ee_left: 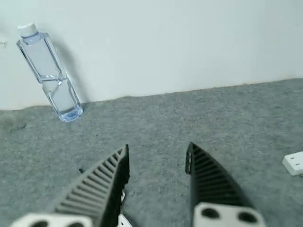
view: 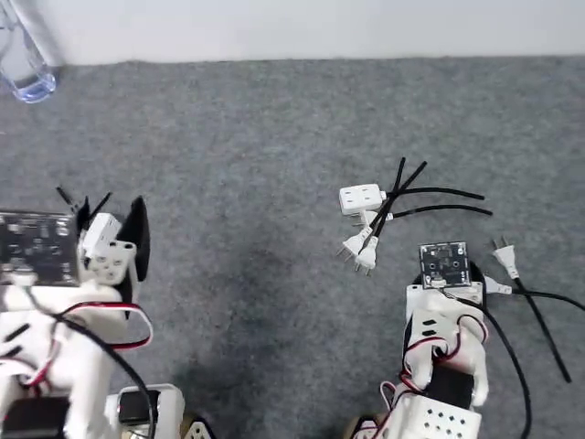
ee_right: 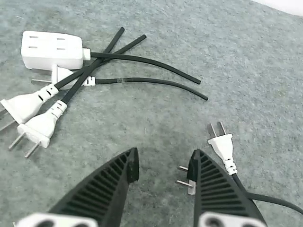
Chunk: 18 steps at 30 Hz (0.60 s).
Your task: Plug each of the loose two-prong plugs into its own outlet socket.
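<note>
A white outlet block (view: 360, 198) (ee_right: 51, 49) lies on the grey carpet with a black cord. Just in front of it two white two-prong plugs (view: 359, 249) (ee_right: 33, 118) lie side by side, their black cords crossing over a third small plug (ee_right: 59, 75). Another white plug (view: 505, 254) (ee_right: 222, 144) lies to the right, and a further plug's prongs (ee_right: 185, 179) poke out beside my right finger. My right gripper (ee_right: 163, 165) (view: 445, 261) hovers open between these groups, holding nothing. My left gripper (ee_left: 156, 163) (view: 119, 219) is open at the far left, with the outlet block (ee_left: 294, 163) far off to its side.
A clear plastic bottle (ee_left: 49, 73) (view: 26, 64) stands against the white wall at the back left. Black cords (view: 539, 320) trail along the right edge. White bits and short black cord ends (view: 78, 201) lie under the left gripper. Bare carpet (view: 247, 183) spans the middle.
</note>
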{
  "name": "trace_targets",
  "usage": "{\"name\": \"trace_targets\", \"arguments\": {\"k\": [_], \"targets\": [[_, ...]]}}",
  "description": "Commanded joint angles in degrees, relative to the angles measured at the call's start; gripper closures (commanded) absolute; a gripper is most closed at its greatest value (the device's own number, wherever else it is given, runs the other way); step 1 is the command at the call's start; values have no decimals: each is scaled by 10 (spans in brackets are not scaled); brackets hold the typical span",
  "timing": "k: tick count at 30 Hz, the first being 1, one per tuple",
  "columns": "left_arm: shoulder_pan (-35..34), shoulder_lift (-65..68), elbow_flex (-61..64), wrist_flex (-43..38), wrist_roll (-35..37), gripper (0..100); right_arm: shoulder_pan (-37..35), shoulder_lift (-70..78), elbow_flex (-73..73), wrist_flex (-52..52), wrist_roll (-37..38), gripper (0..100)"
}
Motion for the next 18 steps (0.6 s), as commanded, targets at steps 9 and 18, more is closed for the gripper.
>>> {"name": "trace_targets", "arguments": {"k": [9, 18], "targets": [[-4, -162, 385, -236, 1, 817, -14, -7, 8, 35, 6, 823], [-4, -200, 572, -354, 23, 818, -13, -7, 8, 36, 11, 823]]}}
